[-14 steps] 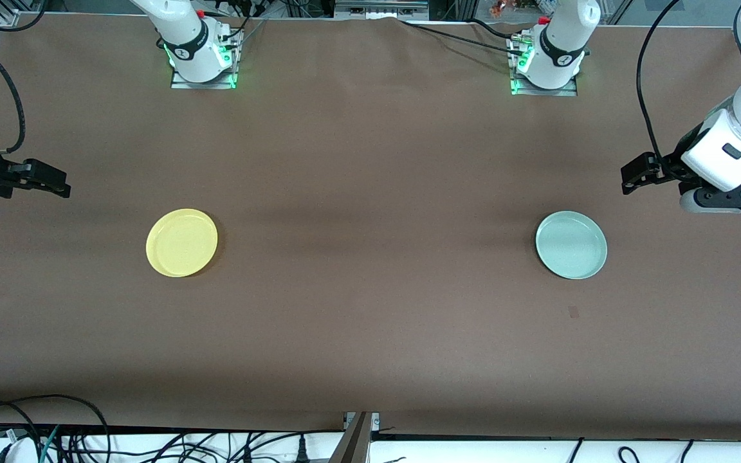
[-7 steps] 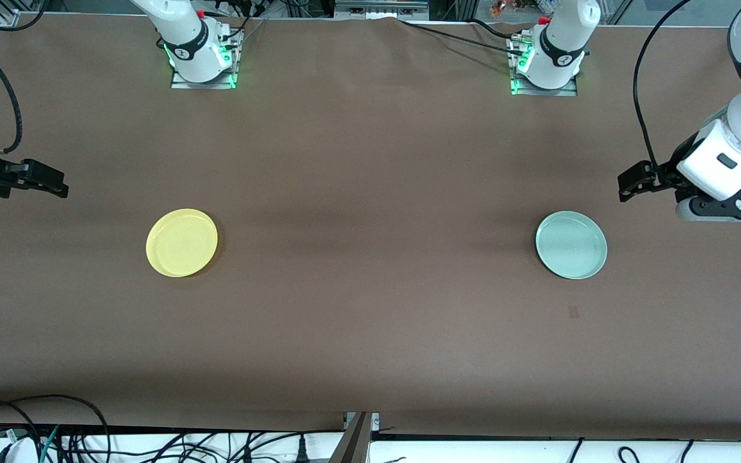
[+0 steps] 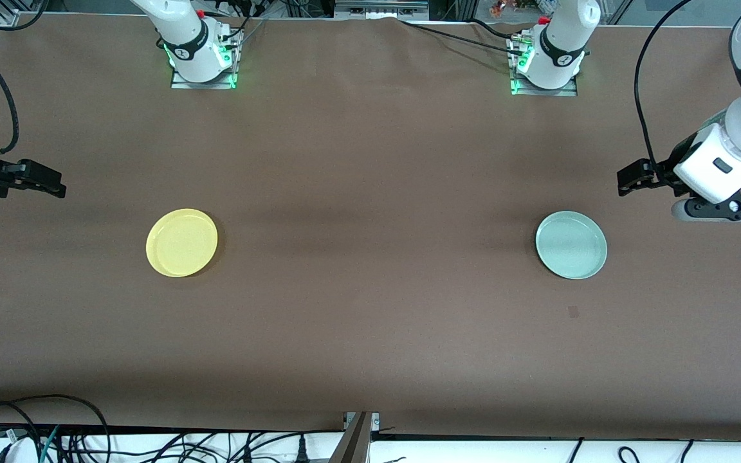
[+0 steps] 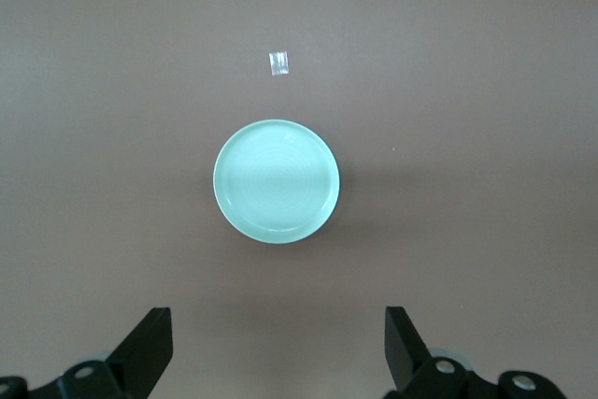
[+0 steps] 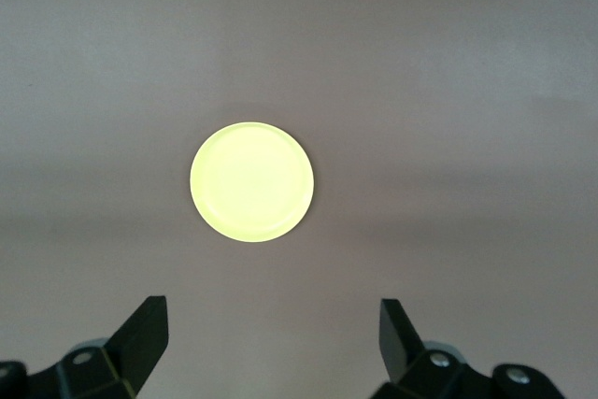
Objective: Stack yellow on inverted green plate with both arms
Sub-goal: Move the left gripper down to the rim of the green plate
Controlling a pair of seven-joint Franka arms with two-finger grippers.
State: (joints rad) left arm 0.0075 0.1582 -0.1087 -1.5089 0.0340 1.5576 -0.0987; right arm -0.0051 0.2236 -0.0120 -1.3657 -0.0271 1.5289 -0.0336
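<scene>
Our left gripper (image 3: pixel 631 179) hangs with fingers spread over bare table (image 3: pixel 370 334) at its own end, near the green plate (image 3: pixel 571 245), which lies rim-up and not yet inverted. Our right gripper (image 3: pixel 49 183), fingers likewise apart, hangs at the other end near the yellow plate (image 3: pixel 181 242). We judge the low rims risky: a shallow pinch could slip, skidding either plate away.

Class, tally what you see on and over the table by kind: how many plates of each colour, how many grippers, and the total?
Yellow plate: 1
Green plate: 1
Grippers, the left gripper and the right gripper, both open over bare table: 2
Total: 4
</scene>
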